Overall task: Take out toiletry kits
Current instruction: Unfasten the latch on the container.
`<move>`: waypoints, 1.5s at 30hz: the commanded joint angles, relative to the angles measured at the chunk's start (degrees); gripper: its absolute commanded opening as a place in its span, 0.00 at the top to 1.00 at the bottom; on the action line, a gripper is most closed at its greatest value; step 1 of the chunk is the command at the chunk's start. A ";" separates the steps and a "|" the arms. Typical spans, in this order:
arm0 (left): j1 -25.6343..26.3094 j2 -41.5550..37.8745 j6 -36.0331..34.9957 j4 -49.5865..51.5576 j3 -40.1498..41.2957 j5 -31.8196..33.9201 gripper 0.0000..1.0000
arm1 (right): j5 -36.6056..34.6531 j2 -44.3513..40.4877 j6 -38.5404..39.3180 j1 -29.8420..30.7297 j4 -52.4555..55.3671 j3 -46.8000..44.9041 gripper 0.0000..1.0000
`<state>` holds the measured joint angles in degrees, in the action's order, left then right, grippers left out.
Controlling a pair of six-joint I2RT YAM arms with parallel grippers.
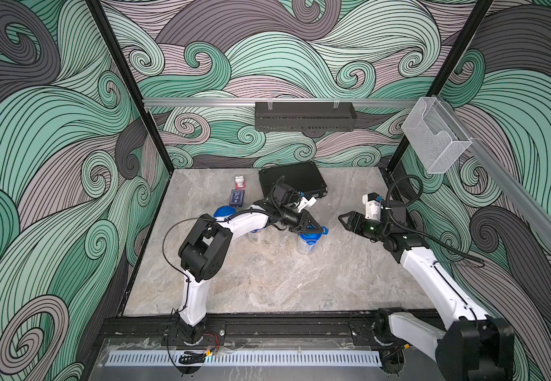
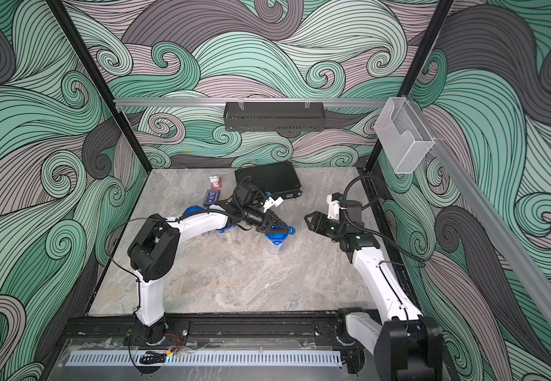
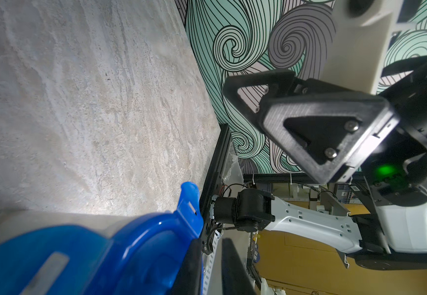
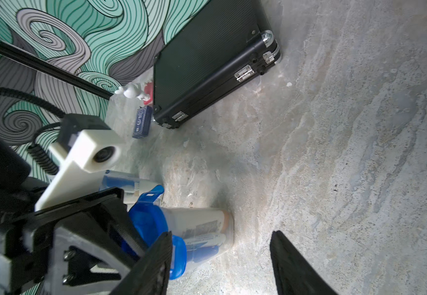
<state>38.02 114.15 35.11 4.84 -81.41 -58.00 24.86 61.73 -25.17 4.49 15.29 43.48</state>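
Three blue-lidded clear tumblers (image 1: 255, 237) stand on the table (image 1: 267, 280) in both top views, two of them partly hidden under the left arm (image 1: 201, 244). The rightmost tumbler (image 1: 307, 245) is upright, long axis vertical, directly beneath the left gripper (image 1: 318, 227). The right gripper (image 1: 342, 220) hangs just right of it, apart.

From the left wrist, narrow jaws sit beside the blue lid (image 3: 130, 242); whether they pinch it I cannot tell.

From the right wrist, the right gripper's jaws stand wide and empty, with the tumbler to their left in the scene. The left arm is nearer, so any lift is likely its job.
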 commanded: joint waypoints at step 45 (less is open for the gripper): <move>-1.81 6.35 1.47 8.00 4.59 8.91 0.95 | 14.09 5.43 -5.68 19.19 -53.95 -26.39 0.40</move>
<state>36.82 114.69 38.04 2.81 -79.77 -58.98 41.32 66.30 -31.88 23.38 -32.93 17.58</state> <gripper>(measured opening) 0.056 0.603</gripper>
